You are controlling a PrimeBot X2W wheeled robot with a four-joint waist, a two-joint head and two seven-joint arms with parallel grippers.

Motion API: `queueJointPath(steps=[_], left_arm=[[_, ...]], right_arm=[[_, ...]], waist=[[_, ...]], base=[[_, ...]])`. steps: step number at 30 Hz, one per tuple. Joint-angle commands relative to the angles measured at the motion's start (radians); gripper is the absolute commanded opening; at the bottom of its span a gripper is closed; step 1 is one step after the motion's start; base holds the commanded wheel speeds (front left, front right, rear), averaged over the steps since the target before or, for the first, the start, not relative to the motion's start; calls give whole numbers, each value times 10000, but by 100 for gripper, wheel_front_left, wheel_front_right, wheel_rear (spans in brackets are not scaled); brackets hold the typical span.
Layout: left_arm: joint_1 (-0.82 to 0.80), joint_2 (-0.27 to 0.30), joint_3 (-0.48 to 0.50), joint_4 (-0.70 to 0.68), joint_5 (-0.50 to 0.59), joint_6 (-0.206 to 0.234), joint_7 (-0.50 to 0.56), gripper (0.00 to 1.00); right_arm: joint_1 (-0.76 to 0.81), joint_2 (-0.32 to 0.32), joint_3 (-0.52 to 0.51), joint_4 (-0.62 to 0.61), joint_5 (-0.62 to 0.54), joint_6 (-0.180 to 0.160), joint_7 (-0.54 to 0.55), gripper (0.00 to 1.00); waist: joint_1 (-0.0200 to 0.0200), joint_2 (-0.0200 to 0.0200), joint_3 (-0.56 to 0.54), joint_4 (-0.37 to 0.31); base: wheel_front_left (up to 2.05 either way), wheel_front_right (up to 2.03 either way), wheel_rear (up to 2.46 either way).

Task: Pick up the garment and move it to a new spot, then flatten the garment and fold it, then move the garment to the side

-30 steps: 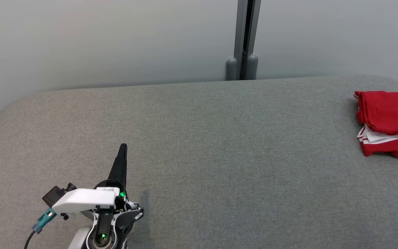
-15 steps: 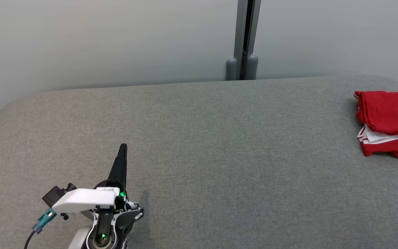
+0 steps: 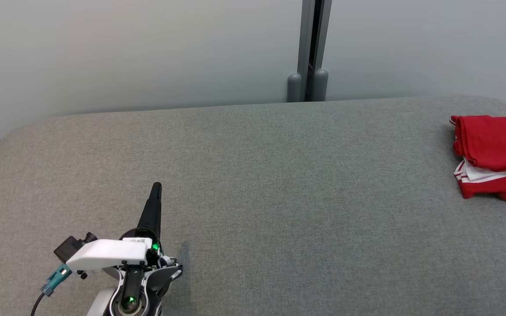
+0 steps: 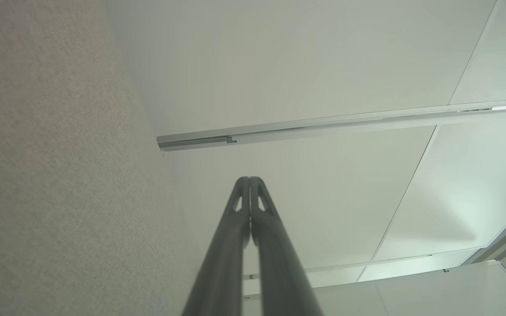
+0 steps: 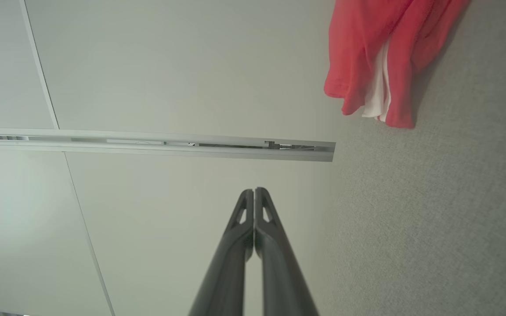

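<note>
**Colleague:** How are the pincers on your screen?

**Me:** I begin with the left pincer (image 3: 157, 188). In the head view it is in the lower left of the frame, with its dark fingers pointing up the picture above the grey table (image 3: 279, 197). It does not touch the cloth surface. In its own wrist view the two fingers are pressed together, tip against tip, and nothing is between them.

**Colleague:** And the other one?

**Me:** The right pincer (image 5: 254, 191) rises from the bottom middle of the right wrist view. Its fingers are also together, tips touching, and they carry nothing.

**Colleague:** Where is the garment?

**Me:** The garment (image 3: 494, 149) is red with some white trim. In the head view it lies on the table at the right edge of the frame, a little above the middle height, near the table's rounded far corner. The frame's edge cuts part of it off. It is bunched in loose folds, not flat. It is well apart from the left pincer. In the right wrist view I see it in the upper right of the frame, apart from the fingertips.

**Colleague:** And behind the table?

**Me:** A pale wall (image 3: 147, 52) runs across the top of the head view. A grey upright post (image 3: 310, 48) stands right of the centre, and its foot meets the table's far edge.
</note>
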Motion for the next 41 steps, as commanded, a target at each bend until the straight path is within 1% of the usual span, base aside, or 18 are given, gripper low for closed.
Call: queueJointPath(steps=[1,41], left_arm=[[-158,60,13,1,-30,-77,36,0],[-158,61,13,1,-30,-77,36,0]], right_arm=[[-50,-26,-8,-40,63,4,50,0],[-50,-26,-7,-41,63,4,49,0]], waist=[[0,0,0,0],[0,0,0,0]], base=[[0,0,0],[0,0,0]])
